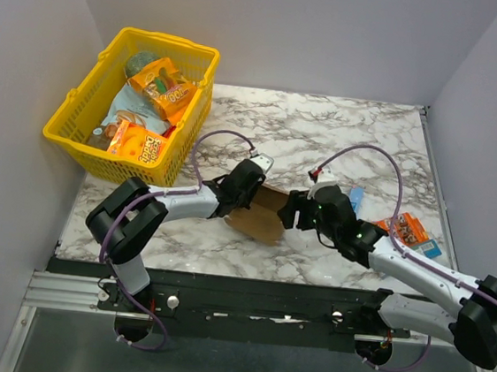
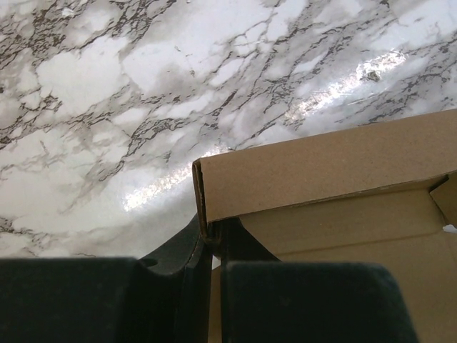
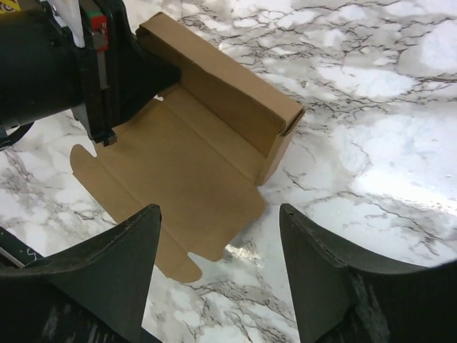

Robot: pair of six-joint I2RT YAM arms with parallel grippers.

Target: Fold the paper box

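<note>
The left pincer [image 2: 208, 239] is pinched narrow on the end of the raised, folded wall of the paper box [image 3: 193, 171]. The box lies half open near the middle of the marble table [image 1: 352, 135], its flat flaps spread on the surface. The right pincer [image 3: 220, 236] hangs over those flaps with its jaws spread wide, holding nothing, and a yellow basket [image 1: 71, 116] of snack packets sits at the far left.
</note>
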